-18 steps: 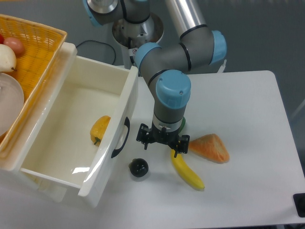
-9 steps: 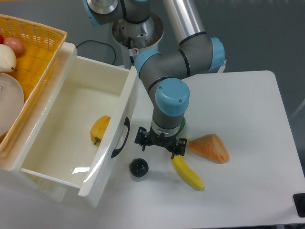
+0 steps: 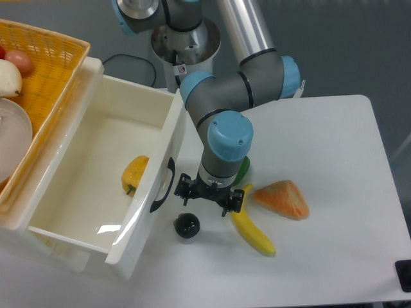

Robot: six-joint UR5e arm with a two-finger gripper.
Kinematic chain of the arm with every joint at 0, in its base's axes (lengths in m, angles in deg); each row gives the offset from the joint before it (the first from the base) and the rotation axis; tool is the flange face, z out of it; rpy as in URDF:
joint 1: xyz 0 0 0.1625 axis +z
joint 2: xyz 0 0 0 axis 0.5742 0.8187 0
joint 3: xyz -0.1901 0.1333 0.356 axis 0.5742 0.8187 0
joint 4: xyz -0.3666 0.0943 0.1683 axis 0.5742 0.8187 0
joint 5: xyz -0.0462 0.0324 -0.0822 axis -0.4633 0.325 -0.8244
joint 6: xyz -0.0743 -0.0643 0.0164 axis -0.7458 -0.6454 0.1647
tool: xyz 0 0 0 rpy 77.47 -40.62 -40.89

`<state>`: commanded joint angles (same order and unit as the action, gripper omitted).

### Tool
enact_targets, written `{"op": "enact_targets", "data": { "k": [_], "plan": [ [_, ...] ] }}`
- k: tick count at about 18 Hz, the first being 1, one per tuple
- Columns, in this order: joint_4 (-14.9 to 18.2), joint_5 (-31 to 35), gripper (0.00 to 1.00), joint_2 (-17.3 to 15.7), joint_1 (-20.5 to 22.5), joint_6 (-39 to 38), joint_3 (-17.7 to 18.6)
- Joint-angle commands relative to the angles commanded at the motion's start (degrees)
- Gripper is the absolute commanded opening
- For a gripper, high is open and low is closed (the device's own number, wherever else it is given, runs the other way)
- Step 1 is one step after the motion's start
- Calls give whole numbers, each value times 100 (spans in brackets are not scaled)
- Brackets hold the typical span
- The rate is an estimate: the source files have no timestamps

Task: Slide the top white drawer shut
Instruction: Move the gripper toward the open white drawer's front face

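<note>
The top white drawer (image 3: 96, 167) stands pulled far out to the right, its front panel (image 3: 151, 192) carrying a curved black handle (image 3: 164, 186). A yellow fruit (image 3: 133, 173) lies inside it. My gripper (image 3: 209, 196) hangs low over the table just right of the handle, a short gap from the drawer front. Its fingers (image 3: 182, 188) are spread apart and hold nothing.
A small black round object (image 3: 187, 225) lies below the gripper. A banana (image 3: 252, 228) and an orange wedge (image 3: 281, 199) lie to the right, with something green (image 3: 243, 168) behind the wrist. A yellow basket (image 3: 38, 83) sits on the cabinet at left.
My gripper has shifted left toward the drawer front and slightly down over the last second. The drawer and the fruit have not moved.
</note>
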<state>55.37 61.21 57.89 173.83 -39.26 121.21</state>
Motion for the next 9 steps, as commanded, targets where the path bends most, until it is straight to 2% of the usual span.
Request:
{"op": "enact_targets", "data": {
  "k": [9],
  "plan": [
    [9,-141,100,-18,-61,0,9]
  ]
}}
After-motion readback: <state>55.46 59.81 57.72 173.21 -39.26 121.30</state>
